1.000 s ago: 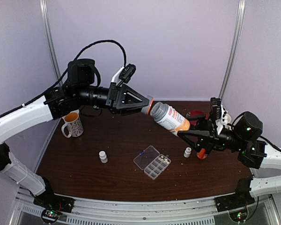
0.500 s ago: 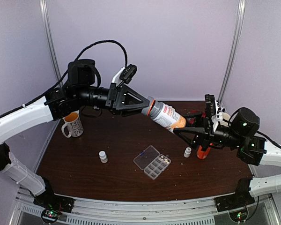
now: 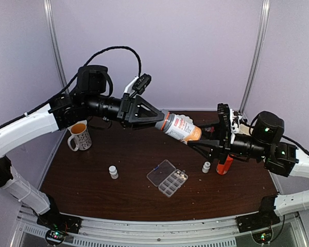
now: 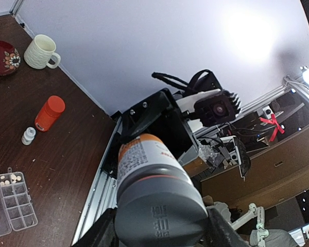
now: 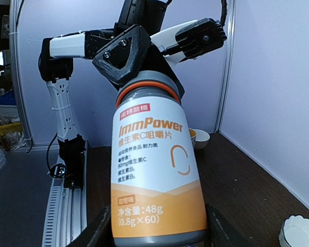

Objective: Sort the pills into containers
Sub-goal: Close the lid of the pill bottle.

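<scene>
A white and orange supplement bottle (image 3: 180, 128) with a grey cap hangs in the air over the table's back half, held from both ends. My left gripper (image 3: 162, 122) is shut on its cap end (image 4: 159, 206), with the fingers (image 4: 95, 234) on either side. My right gripper (image 3: 194, 142) is shut on its orange base (image 5: 157, 216), fingers (image 5: 216, 229) flanking it. The clear organizer box (image 3: 168, 178) lies open on the table below, lid to the left. A few whitish pills (image 4: 7, 179) lie in one end compartment of that box (image 4: 15, 203).
Two small white bottles (image 3: 113, 171) (image 3: 206, 166) stand on the table, and an orange bottle (image 3: 224, 164) sits under the right arm. A mug (image 3: 80, 136) stands at the back left. A white scalloped bowl (image 5: 298, 232) is at the back middle, with a cream cup (image 4: 39, 51) and a red dish (image 4: 2, 56) nearby.
My right arm has pushed left and slightly upward, carrying the bottle's base with it; the bottle has shifted left and lies flatter. The left arm has barely moved.
</scene>
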